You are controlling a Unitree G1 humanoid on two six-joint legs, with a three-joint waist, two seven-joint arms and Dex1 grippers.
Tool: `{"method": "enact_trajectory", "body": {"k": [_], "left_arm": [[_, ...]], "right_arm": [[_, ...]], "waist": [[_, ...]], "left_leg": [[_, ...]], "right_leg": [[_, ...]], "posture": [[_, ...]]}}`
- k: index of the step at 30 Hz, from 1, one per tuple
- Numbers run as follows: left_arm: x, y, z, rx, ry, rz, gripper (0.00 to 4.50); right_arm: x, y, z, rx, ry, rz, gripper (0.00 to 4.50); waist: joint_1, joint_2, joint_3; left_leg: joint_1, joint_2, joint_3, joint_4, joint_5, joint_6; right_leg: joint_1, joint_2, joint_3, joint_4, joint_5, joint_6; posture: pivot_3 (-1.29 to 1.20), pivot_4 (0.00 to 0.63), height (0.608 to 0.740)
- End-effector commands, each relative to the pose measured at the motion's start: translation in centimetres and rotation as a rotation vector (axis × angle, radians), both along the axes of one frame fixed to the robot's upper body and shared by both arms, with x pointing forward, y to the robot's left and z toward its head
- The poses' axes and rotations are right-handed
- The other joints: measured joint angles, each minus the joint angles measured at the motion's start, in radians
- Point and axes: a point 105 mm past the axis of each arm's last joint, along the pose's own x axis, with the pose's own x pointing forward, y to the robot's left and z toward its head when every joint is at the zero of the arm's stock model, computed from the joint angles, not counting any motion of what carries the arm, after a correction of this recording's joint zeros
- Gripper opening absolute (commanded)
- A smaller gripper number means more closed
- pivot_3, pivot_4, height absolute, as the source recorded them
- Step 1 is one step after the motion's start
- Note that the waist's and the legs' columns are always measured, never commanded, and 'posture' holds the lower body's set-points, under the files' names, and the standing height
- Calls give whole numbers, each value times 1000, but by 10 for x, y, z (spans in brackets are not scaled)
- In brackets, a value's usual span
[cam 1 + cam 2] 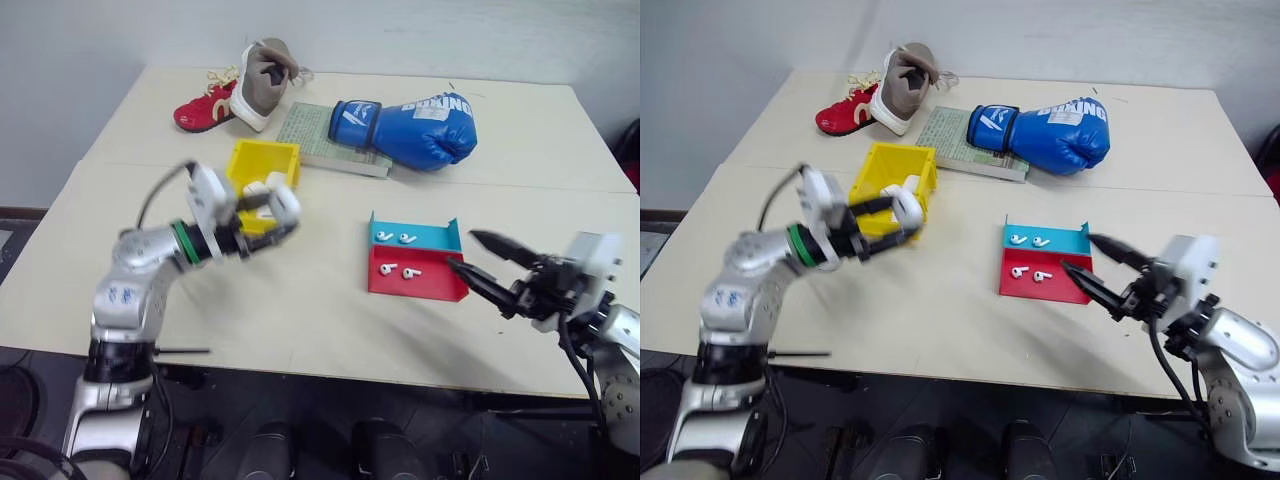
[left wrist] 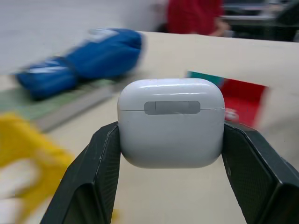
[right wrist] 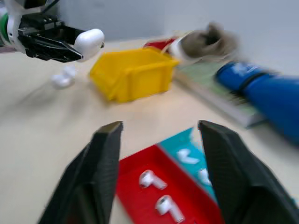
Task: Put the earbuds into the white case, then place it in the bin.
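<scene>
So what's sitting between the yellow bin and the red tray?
Nothing; in the left eye view only bare table separates the bin from the tray.

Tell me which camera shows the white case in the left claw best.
The left wrist view: the white case sits close up, lid shut, clamped between both fingers of the left claw. The head views show it small, near the yellow bin. The right wrist view shows it from the side.

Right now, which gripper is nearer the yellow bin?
Left. The left gripper, shut on a white case, hangs at the yellow bin's front edge. The right gripper, open, is far across the table by the red tray.
</scene>
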Motion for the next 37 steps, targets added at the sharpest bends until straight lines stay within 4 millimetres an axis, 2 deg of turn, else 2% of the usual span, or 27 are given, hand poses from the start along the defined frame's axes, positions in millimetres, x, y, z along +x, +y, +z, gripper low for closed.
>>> {"method": "enact_trajectory", "body": {"k": [1, 2, 3, 8, 12, 14, 16, 17, 18, 20, 21, 23, 25, 30, 34, 37], "left_arm": [[26, 20, 13, 8, -22, 165, 2777], [37, 21, 13, 6, -13, 188, 2777], [46, 22, 13, 4, -2, 204, 2777], [74, 20, -9, 62, 72, 233, 2777], [83, 24, -18, 98, 100, 268, 2777], [81, 21, -16, 96, 101, 233, 3495], [75, 21, -3, 109, 35, 206, 3960], [69, 21, 7, 103, -10, 183, 4316], [61, 22, 16, 90, -45, 152, 4453], [27, 21, 24, 70, -58, -19, 4453], [11, 23, 24, 74, -56, -84, 4453], [-33, 30, 16, 118, -42, -239, 4453], [-68, 48, 2, 196, -36, -275, 4453], [-119, 105, -37, 272, 51, -11, 4453], [-151, 134, -71, 387, 152, 127, 4453], [-162, 146, -79, 377, 166, 208, 4453]], "right_arm": [[-9, -7, 7, -3, -97, -77, 4046], [-11, -8, 5, 15, -102, -79, 4381], [-12, -10, 3, 20, -111, -90, 4479], [-11, -7, -2, 18, -113, -89, 4479], [-10, -4, -5, 6, -114, -89, 4479], [-10, -3, -7, -3, -107, -83, 4500], [-10, -2, -10, -17, -95, -70, 4500], [-10, -2, -11, -26, -86, -60, 4500], [-10, -3, -13, -38, -77, -50, 4500], [-8, -8, -17, -62, -56, -34, 4500], [-7, -11, -18, -74, -48, -24, 4500], [-5, -15, -22, -124, -29, 13, 4500], [-5, -19, -27, -189, -7, 64, 4500], [-7, -31, -37, -322, 54, 178, 4500], [-7, -44, -41, -384, 76, 207, 4500], [-8, -51, -43, -407, 94, 216, 4500]], "waist": [[-1, 0, 0], [-1, 0, 0], [-1, 0, 0], [-1, -1, 0], [-9, -2, 1], [-9, -2, 1], [-8, -2, 1], [-8, -2, 1], [-8, -2, 1], [-14, -2, 1], [-19, -2, 1], [-37, -2, 1], [-41, -1, 1], [-33, -2, 1], [-22, -3, 1], [-9, -4, 0]], "left_leg": [[0, -1, 0, -1, 0, 0], [0, -1, 0, -1, 0, 0], [0, -2, 0, -1, 0, 0], [0, -3, 1, -1, 0, 0], [1, -2, 2, -1, 0, 0], [1, -2, 3, -1, 0, 0], [1, -2, 3, 0, 0, 0], [1, -2, 3, 0, 0, 0], [0, -2, 3, 0, 0, 0], [0, -2, 2, 0, 0, 0], [1, -2, 3, -1, 0, 0], [1, -1, 2, -1, 0, 0], [4, -1, 2, -2, 0, 0], [13, 1, 2, -3, 0, -1], [20, 1, -1, -4, -3, 2], [19, 1, -2, -4, -4, 2]], "right_leg": [[0, 0, 0, 0, 0, 0], [0, 0, 0, 1, 0, 0], [0, 0, 0, 1, 0, 0], [-1, 1, -2, 2, 0, 1], [-3, 1, -3, 4, 0, 1], [-4, 1, -4, 5, 0, 1], [-4, 0, -5, 6, 0, 1], [-4, 0, -6, 6, 0, 1], [-4, 0, -5, 6, 0, 1], [-4, 0, -4, 6, 0, 0], [-4, -1, -1, 6, 0, 0], [-4, -1, 1, 6, 0, 0], [-2, -1, 3, 6, 0, 0], [7, -1, 6, 4, -1, -2], [17, -3, 5, -7, -1, -2], [18, -3, 4, -10, -1, -2]], "posture": [[0, 150, 740], [0, 150, 740], [0, 150, 740], [0, 150, 740], [0, 150, 740], [0, 150, 740], [0, 150, 740], [0, 150, 740], [0, 150, 740], [0, 150, 740], [0, 150, 740], [0, 150, 740], [0, 150, 740], [0, 150, 740], [0, 150, 740], [0, 150, 740]]}}
